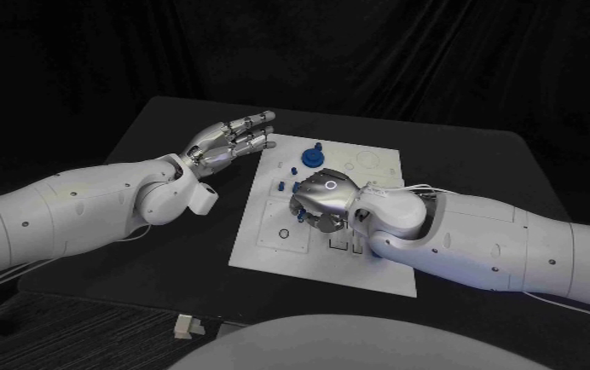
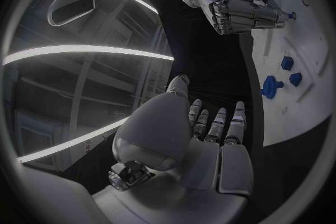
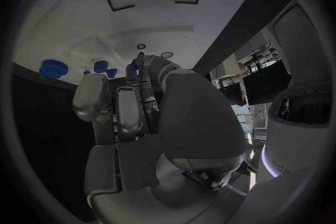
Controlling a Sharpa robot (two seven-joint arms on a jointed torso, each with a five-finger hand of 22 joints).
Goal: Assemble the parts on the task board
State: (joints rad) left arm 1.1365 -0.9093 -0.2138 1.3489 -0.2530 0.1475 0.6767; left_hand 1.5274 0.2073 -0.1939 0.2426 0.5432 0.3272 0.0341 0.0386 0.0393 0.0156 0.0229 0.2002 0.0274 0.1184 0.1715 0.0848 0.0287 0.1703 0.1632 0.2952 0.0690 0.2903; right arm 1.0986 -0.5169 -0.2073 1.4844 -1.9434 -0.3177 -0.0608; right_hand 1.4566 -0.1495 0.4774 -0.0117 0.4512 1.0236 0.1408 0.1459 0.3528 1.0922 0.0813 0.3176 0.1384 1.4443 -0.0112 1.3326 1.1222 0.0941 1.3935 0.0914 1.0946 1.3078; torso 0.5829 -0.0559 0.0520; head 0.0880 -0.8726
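White plate, head view: I see the task board (image 1: 277, 232) flat in the middle of the black table (image 1: 160, 123), with small blue parts on its far half.
Blue round part, head view: one flanged piece (image 1: 312, 155) stands near the board's far edge, and smaller blue parts (image 1: 295, 169) sit just beside it, towards me.
Left hand, head view: my left hand (image 1: 228, 144) hangs over the table at the board's left far corner, fingers apart and nearly straight, holding nothing.
Right hand, head view: my right hand (image 1: 323, 199) is above the middle of the board, fingers curled under; I cannot tell whether it holds a part.
Left wrist view: the left hand (image 2: 210, 134) is spread and empty; past it the board (image 2: 311, 67) carries the round part (image 2: 270, 86) and two small blue blocks (image 2: 290, 70).
Other hand, left wrist view: the right hand (image 2: 238, 8) hangs above the board with its fingers bent.
Right wrist view: the right hand (image 3: 140, 106) points its fingers towards the board (image 3: 105, 28); the round part (image 3: 51, 69) and small blue pieces (image 3: 105, 69) lie near the fingertips (image 3: 134, 67).
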